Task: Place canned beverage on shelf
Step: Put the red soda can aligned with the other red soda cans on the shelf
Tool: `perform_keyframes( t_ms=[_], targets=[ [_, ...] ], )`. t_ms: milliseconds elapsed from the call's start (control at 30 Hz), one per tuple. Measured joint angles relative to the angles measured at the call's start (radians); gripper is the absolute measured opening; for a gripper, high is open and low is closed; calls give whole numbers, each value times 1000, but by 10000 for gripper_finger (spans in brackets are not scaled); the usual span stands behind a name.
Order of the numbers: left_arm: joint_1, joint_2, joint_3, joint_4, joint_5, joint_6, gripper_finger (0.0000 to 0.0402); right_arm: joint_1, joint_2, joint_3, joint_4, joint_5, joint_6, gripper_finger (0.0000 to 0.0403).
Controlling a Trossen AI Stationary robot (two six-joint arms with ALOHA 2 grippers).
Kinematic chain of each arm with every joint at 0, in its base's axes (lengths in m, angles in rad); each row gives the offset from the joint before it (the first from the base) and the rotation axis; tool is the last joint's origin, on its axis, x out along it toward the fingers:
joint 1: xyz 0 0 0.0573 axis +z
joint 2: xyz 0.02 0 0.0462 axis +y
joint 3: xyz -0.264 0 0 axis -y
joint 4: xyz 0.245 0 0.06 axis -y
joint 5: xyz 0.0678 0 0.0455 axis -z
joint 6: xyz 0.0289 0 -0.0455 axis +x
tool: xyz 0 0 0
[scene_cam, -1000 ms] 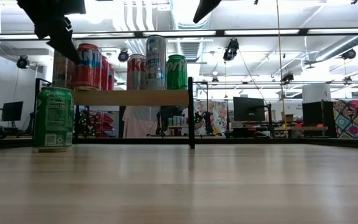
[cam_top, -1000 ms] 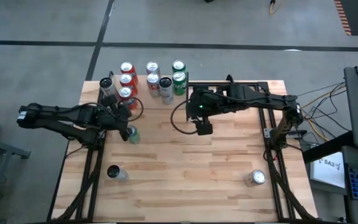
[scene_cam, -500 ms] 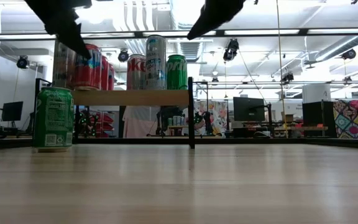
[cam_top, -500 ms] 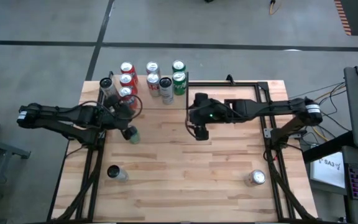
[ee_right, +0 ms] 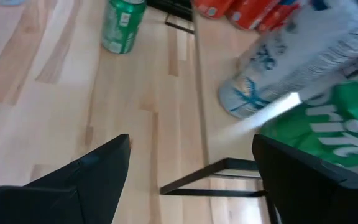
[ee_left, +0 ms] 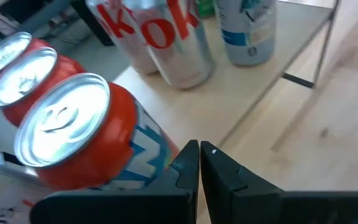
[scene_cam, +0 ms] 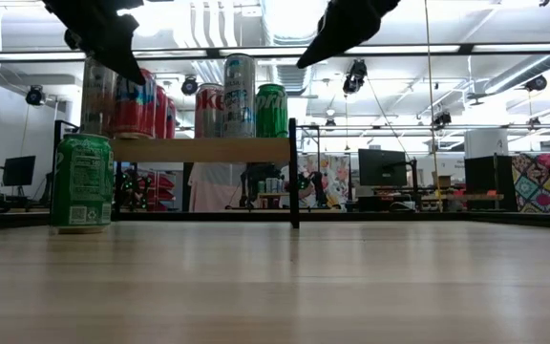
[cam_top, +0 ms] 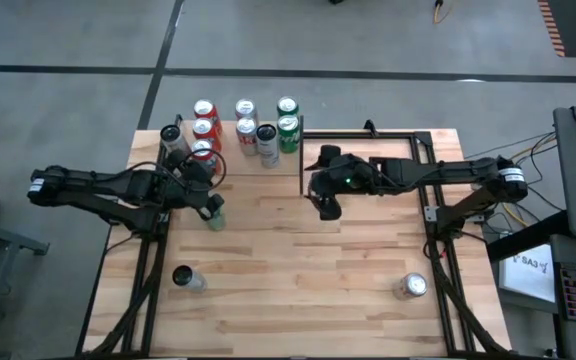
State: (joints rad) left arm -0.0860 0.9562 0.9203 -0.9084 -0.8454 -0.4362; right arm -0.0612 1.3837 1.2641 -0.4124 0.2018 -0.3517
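Observation:
The shelf (cam_top: 263, 182) stands at the table's far left and carries several upright cans, among them an orange can (ee_left: 86, 137) at its left edge. On the tabletop in front of the shelf's left corner, a green can (cam_top: 214, 216) stands on its base. My left gripper (ee_left: 199, 160) is shut, up at shelf height and right beside the orange can; the low view shows the left gripper (scene_cam: 134, 75) in front of that can. My right gripper (cam_top: 326, 207) hangs open in the air by the shelf's right edge, with nothing between its fingers (ee_right: 98, 174). My left gripper has its shut fingers (ee_left: 185, 163) close against the orange can's side wall (ee_left: 157, 163), near the can's upper part. They come in slanting down from the table's left. I cannot tell whether they touch the can, which stands upright on the shelf.
Two more cans stand on the tabletop, one near left (cam_top: 183, 277) and one near right (cam_top: 411, 287). The shelf's thin black post (scene_cam: 294, 172) and frame (ee_right: 197, 186) lie just under my right gripper. A tall white-blue can (ee_right: 303, 56) and a green can (ee_right: 347, 134) are on the shelf close to it.
My right gripper has come down toward the shelf's right edge and tipped its fingers upward, staying open. My left gripper has rolled about its own axis and its tip has swung a little toward the orange can. No can has moved.

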Motion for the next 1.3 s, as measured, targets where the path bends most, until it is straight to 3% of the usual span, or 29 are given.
perform_keyframes(
  t_ms=[467, 800, 1300],
  targets=[
    [1, 6, 0, -11, -10, 2, 0, -3, -54, -48, -3, -2, 35, 325],
    [1, 6, 0, -12, -12, 107, 0, -3, -55, -74, -2, -1, 1, 325],
    [1, 6, 0, -62, -11, 27, 0, -3, -89, -102, -1, -1, 16, 325]
  ],
)
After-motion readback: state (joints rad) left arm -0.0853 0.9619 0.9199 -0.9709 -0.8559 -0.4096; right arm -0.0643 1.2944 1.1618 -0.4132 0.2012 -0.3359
